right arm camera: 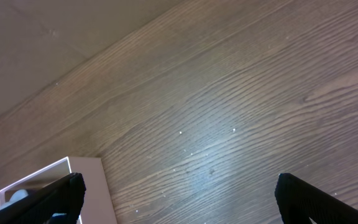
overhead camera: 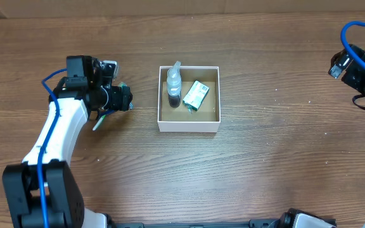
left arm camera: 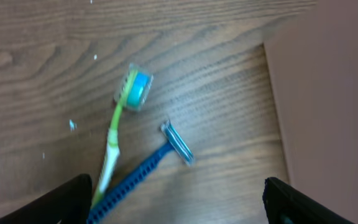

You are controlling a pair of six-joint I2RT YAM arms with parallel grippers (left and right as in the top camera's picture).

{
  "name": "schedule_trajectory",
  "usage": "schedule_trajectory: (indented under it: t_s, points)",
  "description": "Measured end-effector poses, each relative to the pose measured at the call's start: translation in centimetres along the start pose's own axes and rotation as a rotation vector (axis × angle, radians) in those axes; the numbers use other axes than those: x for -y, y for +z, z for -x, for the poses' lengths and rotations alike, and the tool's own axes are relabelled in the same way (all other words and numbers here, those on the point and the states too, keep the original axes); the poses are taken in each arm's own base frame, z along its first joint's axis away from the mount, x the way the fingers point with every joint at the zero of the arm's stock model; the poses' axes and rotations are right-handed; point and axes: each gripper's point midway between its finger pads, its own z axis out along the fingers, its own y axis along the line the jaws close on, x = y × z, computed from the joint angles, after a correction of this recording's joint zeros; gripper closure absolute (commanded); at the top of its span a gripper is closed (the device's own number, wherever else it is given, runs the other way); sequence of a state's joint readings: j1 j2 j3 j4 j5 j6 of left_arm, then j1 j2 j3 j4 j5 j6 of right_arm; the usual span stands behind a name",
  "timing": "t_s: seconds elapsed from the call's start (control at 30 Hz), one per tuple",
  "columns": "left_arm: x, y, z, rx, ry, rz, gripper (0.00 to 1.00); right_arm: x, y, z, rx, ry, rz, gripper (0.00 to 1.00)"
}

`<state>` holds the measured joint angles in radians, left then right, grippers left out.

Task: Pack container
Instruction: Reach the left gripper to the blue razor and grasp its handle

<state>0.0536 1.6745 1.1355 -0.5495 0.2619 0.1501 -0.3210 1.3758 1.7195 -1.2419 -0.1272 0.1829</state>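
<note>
Container [overhead camera: 189, 126] sits mid-table, holding a bottle [overhead camera: 173, 85] and a small carton [overhead camera: 196, 95]. My left gripper [left arm camera: 176, 196] hangs open and empty over the toothbrush [left arm camera: 114, 134] and razor [left arm camera: 160, 155], whose handles converge; closing there, I could catch both or flick one away. My right gripper [right arm camera: 179, 196] waits open.

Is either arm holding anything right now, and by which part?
Nothing is held; the left gripper and right gripper both show open, empty jaws.
</note>
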Motion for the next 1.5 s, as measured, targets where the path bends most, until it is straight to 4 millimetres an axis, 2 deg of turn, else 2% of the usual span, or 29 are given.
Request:
schedule_trajectory:
  t_s: [0.27, 0.5, 0.6, 0.7, 0.8, 1.0, 1.07, 1.13, 1.2, 1.5]
  points:
    - [-1.5, 2.6, -1.4, -0.065, 0.049, 0.046, 0.2, 0.0, 0.0, 0.0, 0.001, 0.0, -0.001, 0.0]
    - [-2.2, 5.5, -4.8, -0.199, 0.04, 0.043, 0.32, 0.0, 0.0, 0.0, 0.0, -0.001, 0.0, 0.0]
    - [-2.1, 5.6, -5.3, -0.22, 0.046, 0.038, 0.39, 0.0, 0.0, 0.0, 0.0, 0.0, 0.0, 0.0]
    - [-2.1, 5.6, -5.5, -0.23, 0.05, 0.035, 0.54, 0.0, 0.0, 0.0, 0.0, 0.0, 0.0, 0.0]
    - [-1.9, 5.5, -6.2, -0.256, 0.053, 0.031, 0.58, 0.0, 0.0, 0.0, 0.0, 0.0, 0.0, 0.0]
    - [-0.2, 5.7, -6.7, -0.288, 0.087, 0.01, 0.63, 0.0, 0.0, 0.0, 0.0, 0.0, 0.0, 0.0]
    - [-0.1, 5.6, -6.9, -0.297, 0.089, 0.01, 0.6, 0.0, 0.0, 0.0, 0.0, 0.0, 0.0, 0.0]
    - [-0.4, 5.5, -7.4, -0.321, 0.091, 0.028, 0.44, 0.0, 0.0, 0.0, 0.0, 0.0, 0.0, 0.0]
    - [-0.7, 5.4, -7.6, -0.331, 0.094, 0.046, 0.39, 0.0, 0.0, 0.0, 0.0, 0.0, 0.0, 0.0]
    - [-1.0, 5.2, -8.2, -0.358, 0.097, 0.066, 0.39, 0.0, 0.0, 0.0, 0.0, -0.001, 0.0, 0.0]
